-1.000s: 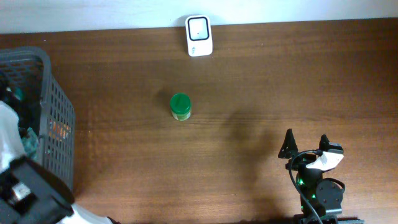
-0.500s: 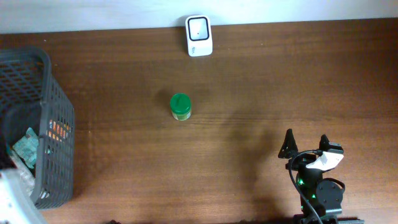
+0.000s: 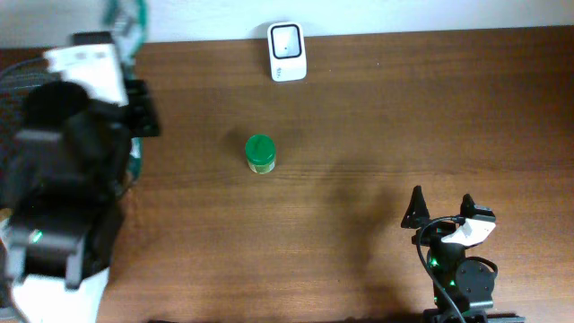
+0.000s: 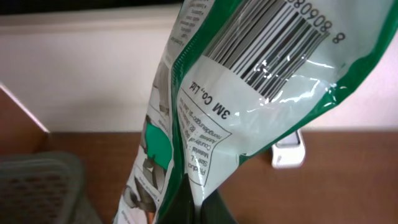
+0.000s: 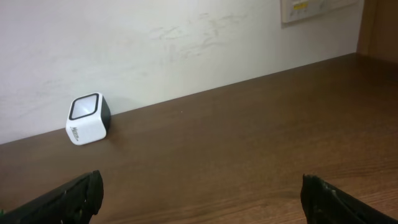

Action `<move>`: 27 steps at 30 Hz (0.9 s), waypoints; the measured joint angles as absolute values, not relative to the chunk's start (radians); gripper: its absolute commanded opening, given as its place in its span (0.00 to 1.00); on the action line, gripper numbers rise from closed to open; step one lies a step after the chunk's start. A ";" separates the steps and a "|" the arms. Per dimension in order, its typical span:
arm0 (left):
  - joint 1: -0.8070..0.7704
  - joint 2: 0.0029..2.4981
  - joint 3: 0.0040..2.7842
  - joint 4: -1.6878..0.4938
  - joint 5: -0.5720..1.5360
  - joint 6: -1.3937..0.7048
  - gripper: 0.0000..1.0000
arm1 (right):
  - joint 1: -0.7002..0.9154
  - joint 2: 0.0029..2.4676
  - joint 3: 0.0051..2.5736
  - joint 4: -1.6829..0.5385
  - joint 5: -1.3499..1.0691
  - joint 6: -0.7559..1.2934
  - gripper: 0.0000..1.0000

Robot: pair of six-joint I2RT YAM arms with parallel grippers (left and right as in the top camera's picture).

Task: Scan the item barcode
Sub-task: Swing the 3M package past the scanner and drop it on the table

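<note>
At upper left, a packet (image 3: pixel 128 20) is gripped by the left tool (image 4: pixel 198 209), scanner (image 3: pixel 287 51) not yet reached; right tool (image 3: pixel 441 206) is seen open.

We're looking at a robot lab bench dressed up as a shop checkout. A scanner (image 3: pixel 287 52) is sitting at 12 o'clock on a wood-grain table (image 3: pixel 377 126), backing onto a plain white wall (image 5: pixel 186 37). A wall plate (image 5: pixel 311 7) is showing at 1 o'clock in the right wrist view. A grey mesh basket (image 4: pixel 37 186) is peeking in at 7 o'clock of the left wrist view. Beside it, a retail packet (image 4: pixel 205 124) is showing its barcode (image 4: pixel 267 43). Two arms are standing at 9 o'clock (image 3: pixel 63 179) and 5 o'clock (image 3: pixel 457 260).
</note>
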State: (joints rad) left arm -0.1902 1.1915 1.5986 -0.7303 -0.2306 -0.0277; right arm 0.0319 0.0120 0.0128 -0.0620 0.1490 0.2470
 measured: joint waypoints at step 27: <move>-0.862 1.953 1.599 -0.437 -0.372 -0.397 0.00 | 0.032 0.012 0.013 -0.062 0.149 0.247 0.98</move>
